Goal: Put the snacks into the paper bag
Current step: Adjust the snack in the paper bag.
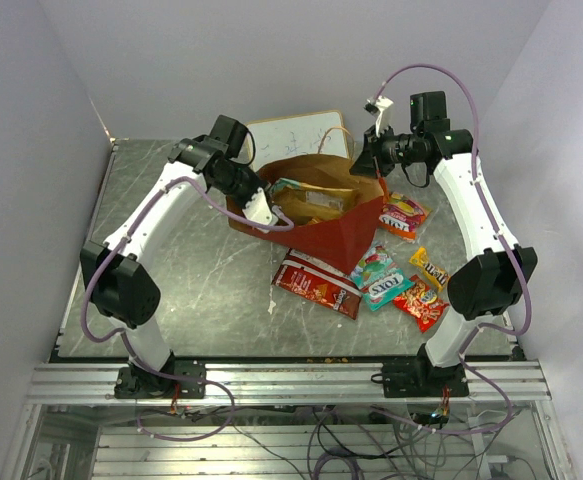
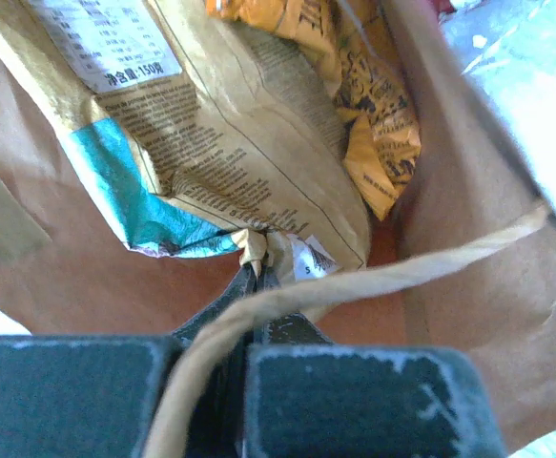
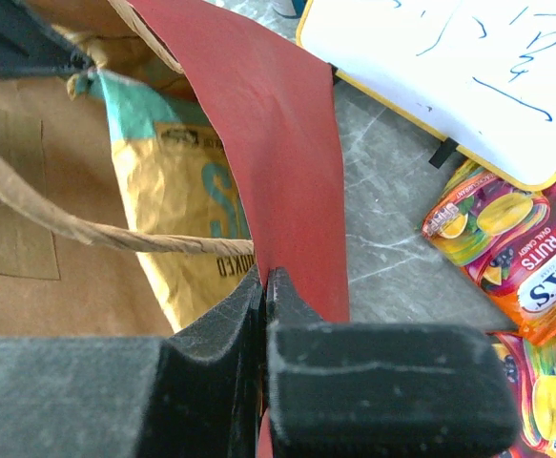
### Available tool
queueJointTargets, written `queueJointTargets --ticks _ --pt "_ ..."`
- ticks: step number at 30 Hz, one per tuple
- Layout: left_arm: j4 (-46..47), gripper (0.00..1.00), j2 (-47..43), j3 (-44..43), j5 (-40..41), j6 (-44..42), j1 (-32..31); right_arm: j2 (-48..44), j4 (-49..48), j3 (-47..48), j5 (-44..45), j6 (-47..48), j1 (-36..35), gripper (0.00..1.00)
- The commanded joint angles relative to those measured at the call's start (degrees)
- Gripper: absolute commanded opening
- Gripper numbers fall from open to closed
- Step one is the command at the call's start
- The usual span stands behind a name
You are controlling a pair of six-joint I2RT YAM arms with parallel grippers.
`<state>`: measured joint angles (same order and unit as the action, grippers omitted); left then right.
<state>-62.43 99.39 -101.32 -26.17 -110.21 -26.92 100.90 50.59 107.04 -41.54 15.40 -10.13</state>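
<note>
Paper bag (image 1: 336, 240) open on the surface (image 1: 191, 270).

Inside the bag: tan-and-teal packet (image 2: 211, 143) with an orange packet (image 2: 373, 124) beside it.

Left gripper (image 2: 258, 272): jaws together, apparently clamped on the tan-and-teal packet's corner inside the bag. The bag's twisted handle (image 2: 401, 272) crosses over them.

Right gripper (image 3: 264, 281): jaws clamped on the bag's red wall edge.

Outside the bag, near side: long red chip bag (image 1: 316, 283), teal packets (image 1: 381, 278), yellow packet (image 1: 429, 267), red-orange packet (image 1: 420, 304).

Just right of the bag: fruit candy packet (image 3: 506, 239).

Behind the bag: whiteboard (image 1: 301, 130).

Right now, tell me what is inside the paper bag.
A tan-and-teal packet and an orange packet lie inside the paper bag; anything beneath them is hidden.
</note>
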Motion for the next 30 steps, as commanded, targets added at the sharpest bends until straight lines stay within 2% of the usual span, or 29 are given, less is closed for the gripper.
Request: queueJointTargets --ticks 1,4,10,14,18,24,27,30 --pt "-4.42 0.07 -1.05 -0.94 -2.78 -5.57 -3.85 1.52 0.64 1.81 -0.76 -0.81 -0.48 0.0" --pt "-4.76 0.1 -0.48 -2.0 -2.28 -4.88 -4.53 1.54 0.7 1.17 -0.25 -0.63 -0.44 0.0" --pt "-0.97 0.2 -0.84 1.49 4.74 -1.7 -3.64 0.9 0.57 0.27 0.72 0.29 -0.44 0.0" --pt "0.47 0.31 -1.43 1.56 2.54 3.0 -1.49 0.9 0.66 0.03 0.19 0.57 -0.46 0.0" --pt "5.51 0.47 -3.19 0.27 -2.8 15.47 -0.57 0.33 0.39 -1.31 -0.01 1.3 -0.42 0.0" --pt "9.11 0.67 -6.73 0.85 -9.0 28.16 -0.42 -0.7 -0.26 -1.51 -0.5 1.21 -1.26 0.0" --pt "18.43 0.75 -10.16 3.48 -7.2 42.38 -0.42 -1.41 -1.56 -1.69 0.02 0.22 -1.34 0.0" --pt "26.7 0.77 -12.61 4.21 -0.7 59.6 -0.42 -2.83 -4.94 -3.22 1.38 -2.27 -1.37 0.0"
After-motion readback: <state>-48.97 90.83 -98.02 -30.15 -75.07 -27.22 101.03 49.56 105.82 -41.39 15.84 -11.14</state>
